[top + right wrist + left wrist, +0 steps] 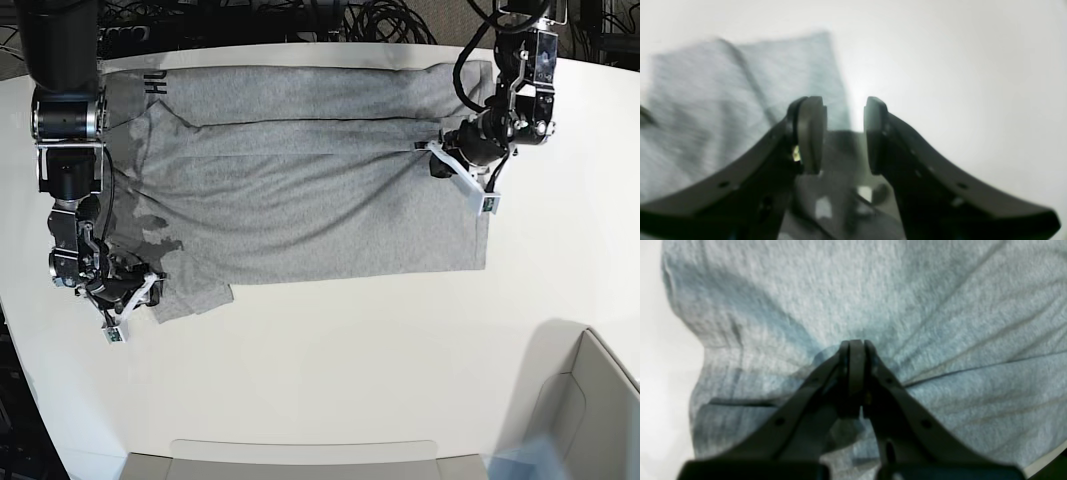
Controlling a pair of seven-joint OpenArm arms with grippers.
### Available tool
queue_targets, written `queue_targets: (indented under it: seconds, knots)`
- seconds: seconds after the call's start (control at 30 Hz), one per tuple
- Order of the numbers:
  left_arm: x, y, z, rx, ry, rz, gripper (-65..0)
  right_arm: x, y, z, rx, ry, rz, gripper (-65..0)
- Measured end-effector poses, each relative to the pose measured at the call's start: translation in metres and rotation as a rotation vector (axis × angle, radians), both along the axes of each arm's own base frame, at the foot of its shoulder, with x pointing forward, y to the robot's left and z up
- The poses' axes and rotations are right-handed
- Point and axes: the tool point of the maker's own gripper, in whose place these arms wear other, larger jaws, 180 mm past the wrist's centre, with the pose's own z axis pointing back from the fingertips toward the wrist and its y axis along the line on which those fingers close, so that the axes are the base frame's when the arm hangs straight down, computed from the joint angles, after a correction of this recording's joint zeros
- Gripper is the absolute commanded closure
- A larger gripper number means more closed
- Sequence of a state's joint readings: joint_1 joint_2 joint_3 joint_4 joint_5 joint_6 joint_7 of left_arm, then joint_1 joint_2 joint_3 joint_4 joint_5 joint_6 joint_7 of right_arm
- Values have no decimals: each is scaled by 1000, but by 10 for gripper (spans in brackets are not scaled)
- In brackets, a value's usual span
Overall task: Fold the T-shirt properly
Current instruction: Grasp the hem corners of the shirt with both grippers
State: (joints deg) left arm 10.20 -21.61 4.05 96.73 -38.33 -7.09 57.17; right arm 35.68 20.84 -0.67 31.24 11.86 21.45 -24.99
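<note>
Claw states differ: the left claw (857,350) is clenched on a pinch of the T-shirt (300,190), with creases fanning out from the closed tips, while the right claw (844,133) is released, nothing being held between its parted pads. The T-shirt is spread flat across the far half of the white tabletop (380,370), grey side up, with a little black lettering shown at its far corner near the right arm. A fold seems to be under way. For a clean result, the pinched edge would best be lifted only slightly and carried straight across, so that the cloth is laid over without being dragged; the crumpled sleeve (185,295) just beside the right claw would need to be smoothed or regrasped. Black cables (330,15) are bunched beyond the far edge, and a pale bin (590,400) is set at the near corner, well apart; neither is judged to obstruct.
</note>
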Motion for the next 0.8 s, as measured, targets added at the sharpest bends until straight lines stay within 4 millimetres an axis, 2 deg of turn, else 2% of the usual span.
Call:
queue_targets:
  seconds: [0.03,0.2,0.23,0.3,0.4,0.5,0.67,0.73,0.8]
  knots:
    - [2,0,1,0,-2,0,0,-4,2,-8,7,22,-4,-218]
    - [15,2,9,7,-38,1,0,-9,9,-18,32,11,-8,-218]
    - [15,2,8,7,-34,0,-10,-9,10,-18,36,4,-9,-218]
    - [22,7,13,11,-36,7,-82,-9,13,-19,40,5,-6,-218]
    - [59,36,37,19,-138,102,-170,-9,15,-20,45,6,-6,-218]
    - [93,68,45,24,-162,194,-185,-9,14,-19,47,8,-8,-218]
    - [140,107,28,27,-142,335,-185,-10,15,-20,53,5,-10,-218]
    - [150,120,13,89,-121,360,-185,-11,14,-20,60,-7,-14,-218]
    - [153,122,-2,147,-88,331,-185,-12,16,-19,54,-10,-4,-218]
